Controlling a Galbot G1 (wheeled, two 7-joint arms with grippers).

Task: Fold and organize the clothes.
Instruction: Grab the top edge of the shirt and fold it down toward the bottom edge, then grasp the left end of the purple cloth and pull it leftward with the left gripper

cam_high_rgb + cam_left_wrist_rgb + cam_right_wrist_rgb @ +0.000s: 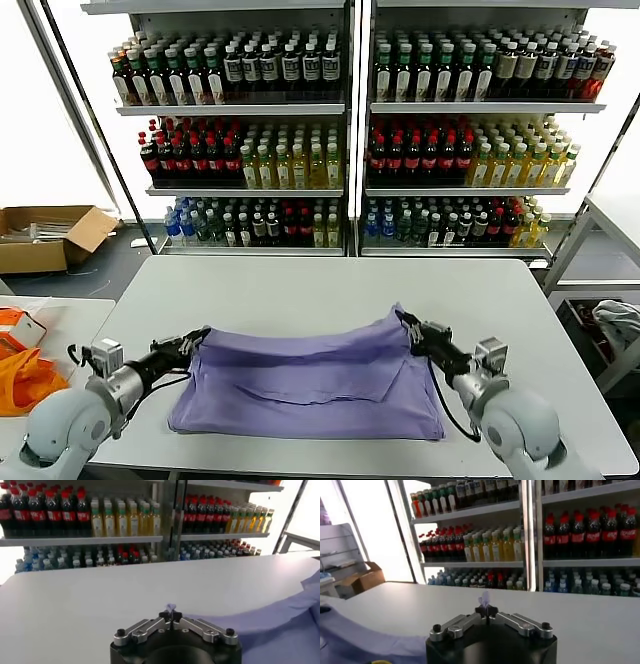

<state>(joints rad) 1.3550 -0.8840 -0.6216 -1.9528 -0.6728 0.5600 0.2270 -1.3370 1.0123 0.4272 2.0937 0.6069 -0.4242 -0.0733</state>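
Observation:
A lavender T-shirt (310,385) lies partly folded on the grey table (330,285), its plain side up. My left gripper (197,340) is shut on the shirt's far left corner, and a tuft of fabric shows between its fingertips in the left wrist view (170,611). My right gripper (408,326) is shut on the shirt's far right corner, and a tuft of fabric shows between its fingertips in the right wrist view (485,607). Both corners are held slightly above the table. The shirt's body also shows in the left wrist view (280,620) and the right wrist view (360,635).
Shelves of bottles (350,130) stand behind the table. An orange bag (25,375) lies on a side table at the left. A cardboard box (45,235) sits on the floor at the far left. A metal rack (600,270) stands at the right.

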